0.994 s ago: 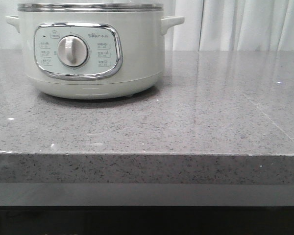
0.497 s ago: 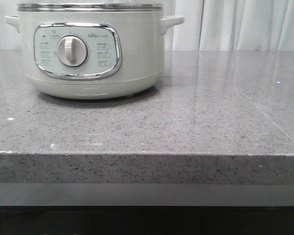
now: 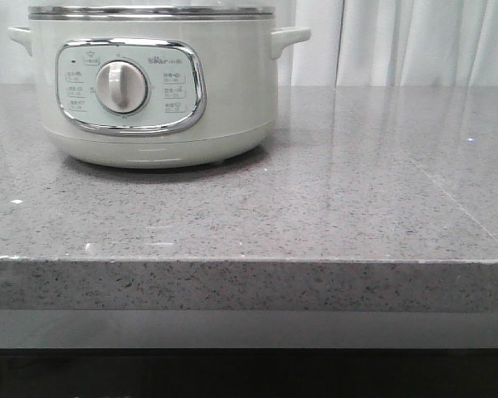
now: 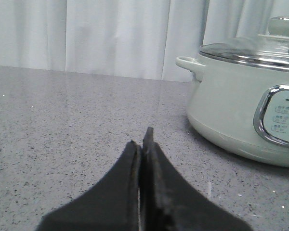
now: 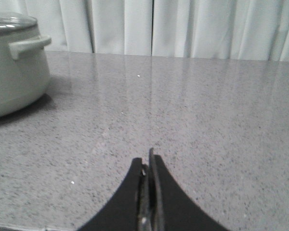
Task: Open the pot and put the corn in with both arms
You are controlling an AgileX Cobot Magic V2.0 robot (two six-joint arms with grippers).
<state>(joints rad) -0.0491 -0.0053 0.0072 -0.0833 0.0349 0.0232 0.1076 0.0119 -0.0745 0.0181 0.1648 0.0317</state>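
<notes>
Sitting: the pot (image 3: 153, 83) on the grey counter (image 3: 315, 215), left of centre — lid (image 4: 250, 48) on.
Left gripper (image 4: 142, 144): fingers pressed together, empty.
Right gripper (image 5: 148, 166): pinched closed — empty.

Pot (image 3: 153, 83) sits in the same place in front view as 0.5 s ago; dial (image 3: 121, 87) knob grip still tilted the same. Nothing moved on counter.

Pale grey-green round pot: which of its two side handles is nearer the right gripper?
The right-hand handle in the front view; only it shows ahead of the right gripper.
</notes>
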